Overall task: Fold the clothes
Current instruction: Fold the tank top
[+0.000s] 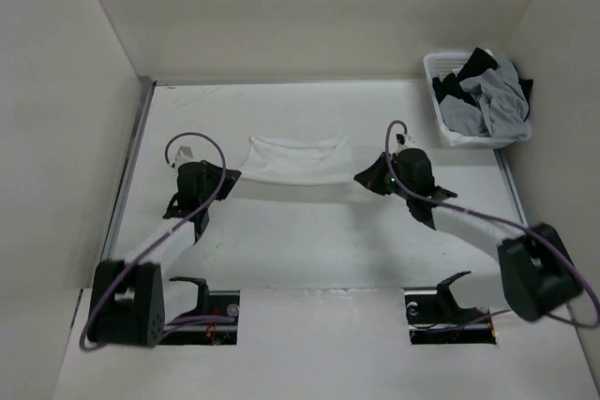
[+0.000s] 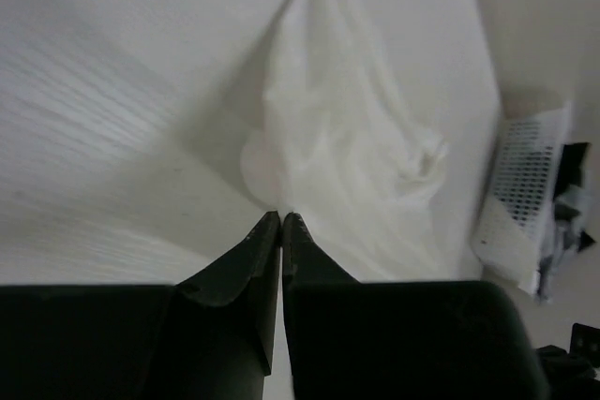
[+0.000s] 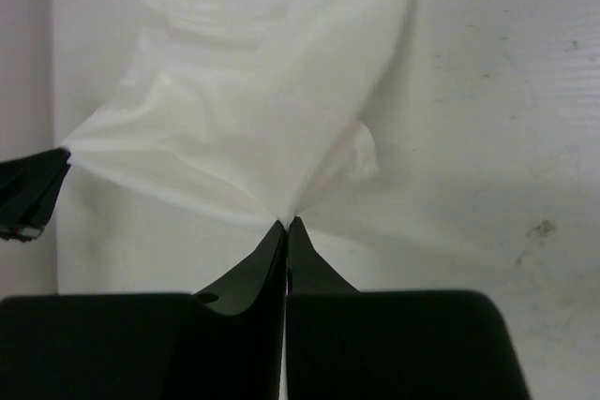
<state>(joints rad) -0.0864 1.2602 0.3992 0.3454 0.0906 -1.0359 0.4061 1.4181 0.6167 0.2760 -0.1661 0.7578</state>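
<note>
Firmly pinching white garment (image 1: 295,164): left claw (image 2: 281,215), right claw (image 3: 286,222).

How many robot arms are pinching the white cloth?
2. The left end effector grips the thin white fabric garment at its left end; the right end effector grips its right end.

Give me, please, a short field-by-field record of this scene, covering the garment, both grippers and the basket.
garment: white garment, spread across the table between the two arms
left gripper: shut, pinching the garment's left near corner
right gripper: shut, pinching the garment's right near corner
fold state: not yet folded over; fabric drawn out between the two pinched corners
basket: white, at the far right corner of the table
basket contents: grey and black clothes, piled above the rim
</note>
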